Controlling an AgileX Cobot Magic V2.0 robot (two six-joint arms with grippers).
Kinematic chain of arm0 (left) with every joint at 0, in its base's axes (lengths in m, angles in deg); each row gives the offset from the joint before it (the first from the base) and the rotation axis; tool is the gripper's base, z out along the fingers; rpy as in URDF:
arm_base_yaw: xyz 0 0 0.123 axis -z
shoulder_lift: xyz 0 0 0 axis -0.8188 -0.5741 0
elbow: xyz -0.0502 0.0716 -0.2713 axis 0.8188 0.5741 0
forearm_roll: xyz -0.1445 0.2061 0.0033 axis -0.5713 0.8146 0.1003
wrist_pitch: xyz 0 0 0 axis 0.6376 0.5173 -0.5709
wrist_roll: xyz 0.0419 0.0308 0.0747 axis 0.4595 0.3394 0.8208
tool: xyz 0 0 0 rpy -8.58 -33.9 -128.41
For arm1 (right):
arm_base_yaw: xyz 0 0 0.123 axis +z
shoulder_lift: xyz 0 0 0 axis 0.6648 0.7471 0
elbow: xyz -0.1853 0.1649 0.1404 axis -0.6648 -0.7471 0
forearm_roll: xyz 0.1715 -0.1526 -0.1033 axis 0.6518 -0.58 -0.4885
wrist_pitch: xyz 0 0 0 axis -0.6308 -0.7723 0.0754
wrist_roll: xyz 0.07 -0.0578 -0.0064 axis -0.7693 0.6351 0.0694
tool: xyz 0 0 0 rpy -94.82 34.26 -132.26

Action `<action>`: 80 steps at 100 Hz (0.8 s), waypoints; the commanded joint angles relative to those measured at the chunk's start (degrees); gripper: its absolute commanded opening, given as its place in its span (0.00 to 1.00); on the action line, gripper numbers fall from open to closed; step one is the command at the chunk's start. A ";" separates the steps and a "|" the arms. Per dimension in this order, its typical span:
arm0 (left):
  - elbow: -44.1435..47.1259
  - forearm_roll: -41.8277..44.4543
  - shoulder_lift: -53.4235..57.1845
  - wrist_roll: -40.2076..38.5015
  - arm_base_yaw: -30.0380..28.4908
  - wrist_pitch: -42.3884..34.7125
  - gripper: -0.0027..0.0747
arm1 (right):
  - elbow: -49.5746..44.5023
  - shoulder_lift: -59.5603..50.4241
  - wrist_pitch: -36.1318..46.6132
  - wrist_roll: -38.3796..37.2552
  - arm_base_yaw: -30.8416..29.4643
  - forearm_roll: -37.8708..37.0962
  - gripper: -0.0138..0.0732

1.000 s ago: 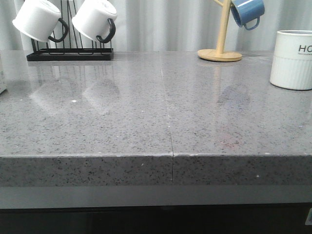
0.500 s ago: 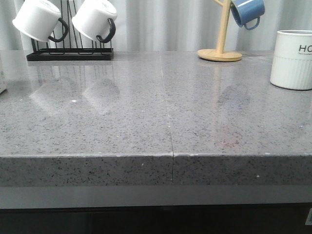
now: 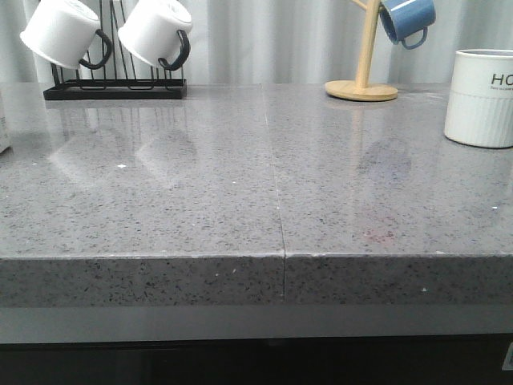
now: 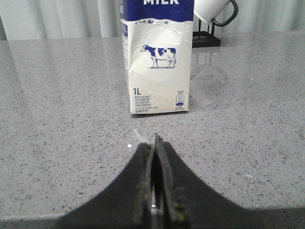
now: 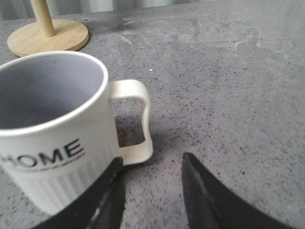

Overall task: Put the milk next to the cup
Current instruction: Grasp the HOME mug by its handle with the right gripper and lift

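Speckled gray stone counter point(image 4: 57, 119) holds the boxy milk point(image 4: 158, 67) and ribbed cup point(image 5: 57, 138); my left fingers point(image 4: 145, 171) pinch together, my right fingers point(image 5: 200, 191) spread apart.

On the table point(image 3: 200, 200), the rack point(image 3: 116, 88) with two mugs stands back left, the wooden stand point(image 3: 362, 88) back right, the cup point(image 3: 481, 98) at the far right edge. The milk point(image 4: 158, 62) stands before the rack.

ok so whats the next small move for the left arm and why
Probably open the left tool and ease it toward the milk. Its fingers are shut with the carton standing upright just ahead, ungrasped, while the cup waits far across the counter by the open right tool.
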 commanded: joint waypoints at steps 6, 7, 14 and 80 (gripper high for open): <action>2.36 -0.14 1.80 -0.22 -0.17 -4.55 0.01 | 4.80 2.46 5.18 0.51 -0.43 -0.08 0.52; 2.36 -0.14 1.80 -0.22 -0.17 -4.55 0.01 | 4.94 2.87 5.19 0.51 -0.43 -0.08 0.52; 2.36 -0.14 1.80 -0.22 -0.17 -4.55 0.01 | 6.25 4.84 5.24 0.51 -0.47 -0.08 0.52; 2.36 -0.14 1.80 -0.22 -0.17 -4.55 0.01 | 16.31 14.99 4.78 0.51 -0.47 -0.15 0.08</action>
